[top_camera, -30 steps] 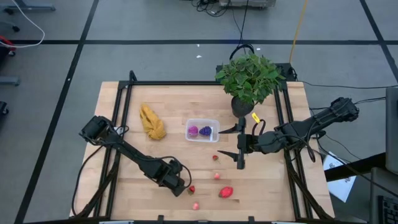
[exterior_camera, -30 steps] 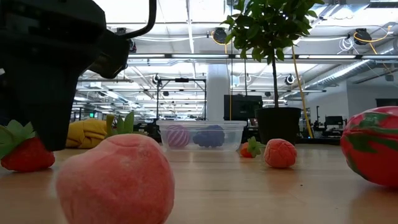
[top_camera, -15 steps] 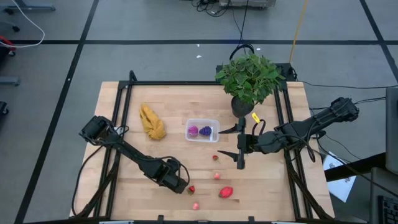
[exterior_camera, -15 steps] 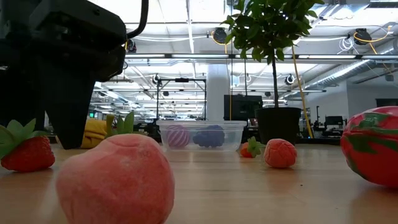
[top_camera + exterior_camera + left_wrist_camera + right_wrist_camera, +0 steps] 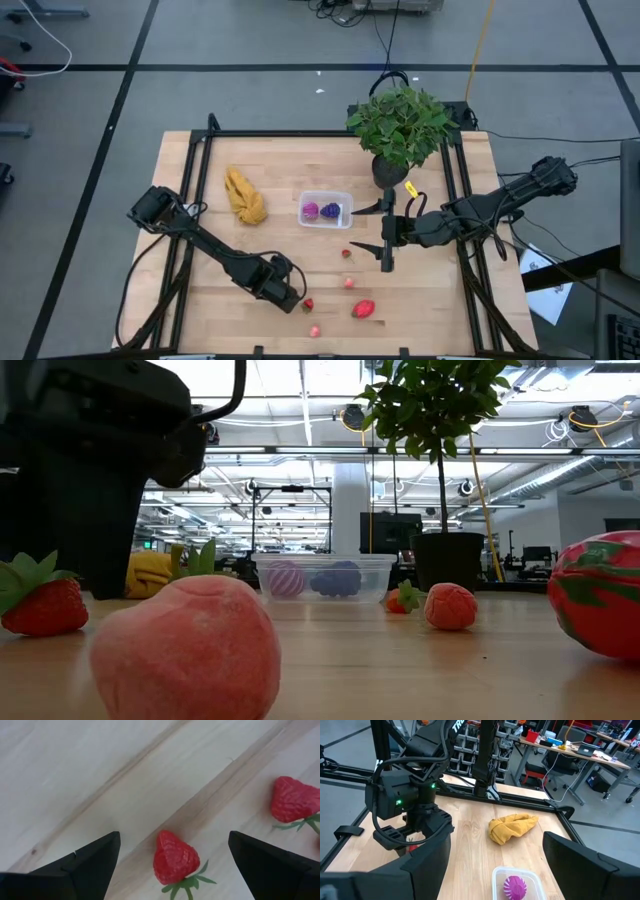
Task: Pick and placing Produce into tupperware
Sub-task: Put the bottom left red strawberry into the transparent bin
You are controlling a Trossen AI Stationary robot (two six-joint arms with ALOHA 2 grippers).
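My left gripper point(image 5: 291, 295) is open near the table's front edge, its fingers on either side of a red strawberry point(image 5: 175, 857) without touching it; the berry lies on the wood point(image 5: 308, 304). The clear tupperware point(image 5: 325, 209) at mid-table holds a pink piece and a purple piece. A second strawberry point(image 5: 346, 253), a raspberry point(image 5: 349, 283), a red-green piece point(image 5: 363, 308) and a peach point(image 5: 315, 330) lie loose on the table. My right gripper point(image 5: 368, 228) waits, open and empty, to the right of the tupperware.
A yellow cloth point(image 5: 244, 196) lies left of the tupperware. A potted plant point(image 5: 400, 125) stands at the back right. A black frame point(image 5: 300, 134) runs along the table's edges. The peach point(image 5: 185, 650) fills the low view's foreground.
My left gripper has shifted a little over the near strawberry. The strawberry and the other produce have stayed where they were.
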